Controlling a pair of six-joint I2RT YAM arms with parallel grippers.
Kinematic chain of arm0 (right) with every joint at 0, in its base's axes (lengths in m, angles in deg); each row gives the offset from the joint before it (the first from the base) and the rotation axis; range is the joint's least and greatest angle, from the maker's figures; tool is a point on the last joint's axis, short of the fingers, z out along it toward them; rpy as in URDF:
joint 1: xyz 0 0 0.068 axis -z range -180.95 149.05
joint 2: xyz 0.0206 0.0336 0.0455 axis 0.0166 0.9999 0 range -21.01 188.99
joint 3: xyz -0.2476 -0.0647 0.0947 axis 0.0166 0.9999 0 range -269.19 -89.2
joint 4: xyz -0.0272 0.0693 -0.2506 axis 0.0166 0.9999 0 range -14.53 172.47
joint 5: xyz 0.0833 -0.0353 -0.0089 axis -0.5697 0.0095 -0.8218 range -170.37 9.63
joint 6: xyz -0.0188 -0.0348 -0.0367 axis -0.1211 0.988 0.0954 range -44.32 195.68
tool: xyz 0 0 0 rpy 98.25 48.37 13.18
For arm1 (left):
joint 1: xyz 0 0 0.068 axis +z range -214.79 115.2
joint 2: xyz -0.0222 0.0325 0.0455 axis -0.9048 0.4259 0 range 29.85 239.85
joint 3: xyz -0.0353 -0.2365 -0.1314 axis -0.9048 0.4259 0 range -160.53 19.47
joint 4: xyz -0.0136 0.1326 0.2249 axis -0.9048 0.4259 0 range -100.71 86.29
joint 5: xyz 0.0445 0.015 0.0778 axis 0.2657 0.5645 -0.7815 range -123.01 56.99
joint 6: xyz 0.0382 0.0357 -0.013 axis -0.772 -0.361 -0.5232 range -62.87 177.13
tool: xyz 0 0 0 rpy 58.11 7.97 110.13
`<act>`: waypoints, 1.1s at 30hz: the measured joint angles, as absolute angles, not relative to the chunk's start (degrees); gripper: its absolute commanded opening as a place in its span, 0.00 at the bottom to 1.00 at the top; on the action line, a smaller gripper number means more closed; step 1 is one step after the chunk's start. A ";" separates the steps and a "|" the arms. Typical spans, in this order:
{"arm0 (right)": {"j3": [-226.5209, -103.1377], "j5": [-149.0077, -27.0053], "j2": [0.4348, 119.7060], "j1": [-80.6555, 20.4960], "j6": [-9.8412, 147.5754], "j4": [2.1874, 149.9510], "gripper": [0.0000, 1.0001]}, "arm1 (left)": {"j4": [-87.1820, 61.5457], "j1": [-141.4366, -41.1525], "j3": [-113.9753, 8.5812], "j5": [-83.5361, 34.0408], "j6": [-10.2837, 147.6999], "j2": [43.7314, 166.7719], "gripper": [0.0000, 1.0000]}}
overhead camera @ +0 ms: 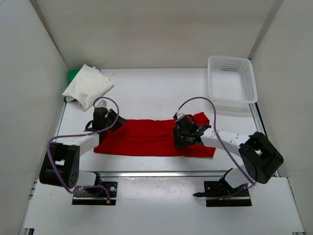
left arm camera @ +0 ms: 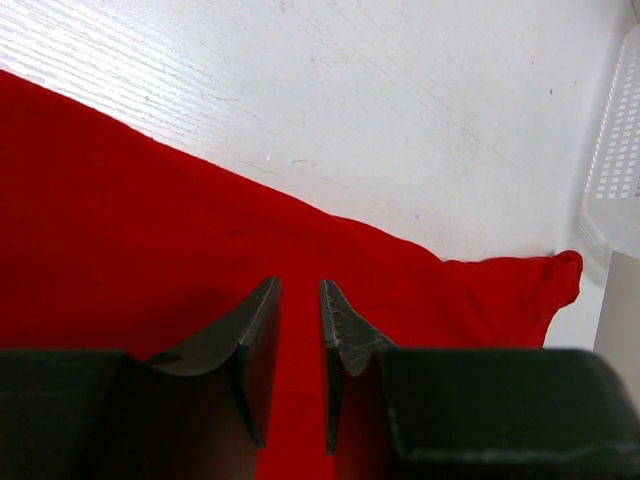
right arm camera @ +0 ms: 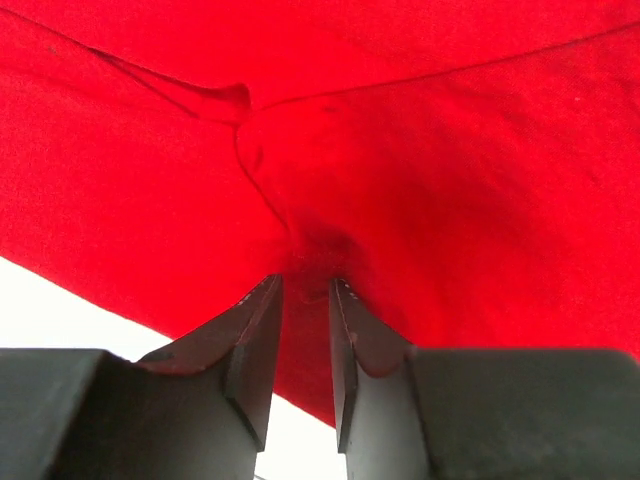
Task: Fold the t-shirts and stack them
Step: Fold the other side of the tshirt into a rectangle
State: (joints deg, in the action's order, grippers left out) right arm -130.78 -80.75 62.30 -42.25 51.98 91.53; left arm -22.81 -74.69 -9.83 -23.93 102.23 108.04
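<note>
Right jaws closing over red shirt (right arm camera: 450, 180), left jaws narrow over it, hold unclear, basket (overhead camera: 254, 83) well apart

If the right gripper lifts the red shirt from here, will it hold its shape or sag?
Likely floppy: the red shirt puckers into folds at the right gripper, so it should drape and sag. Probably light for its size: it lies thin and flat on the table.

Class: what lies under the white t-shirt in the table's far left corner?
A green t-shirt lies under the white t-shirt; only slivers of it show at the left edge. The rest is covered, so how it is folded cannot be seen.
</note>
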 measured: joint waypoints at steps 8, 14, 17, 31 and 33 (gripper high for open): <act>-131.76 -77.38 63.67 -43.74 52.26 91.83 0.00 | -23.21 -75.06 -9.26 -23.88 102.45 108.06 0.31; -134.30 -77.19 63.87 -44.42 51.93 94.96 0.00 | -23.25 -75.17 -9.26 -23.47 102.56 108.06 0.32; -135.11 -79.83 63.00 -44.17 51.91 95.83 0.00 | -23.25 -75.41 -9.26 -23.32 102.65 108.06 0.33; -135.28 -93.97 62.82 -41.73 50.56 96.86 0.28 | -23.21 -73.35 -8.80 -21.50 102.86 106.42 0.33; -135.28 -94.89 61.62 -40.48 50.91 97.56 0.28 | -23.18 -73.16 -8.58 -21.48 102.89 106.22 0.33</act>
State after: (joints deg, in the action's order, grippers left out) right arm -135.28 -94.89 61.62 -40.48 50.91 97.56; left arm -23.18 -73.16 -8.58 -21.48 102.89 106.22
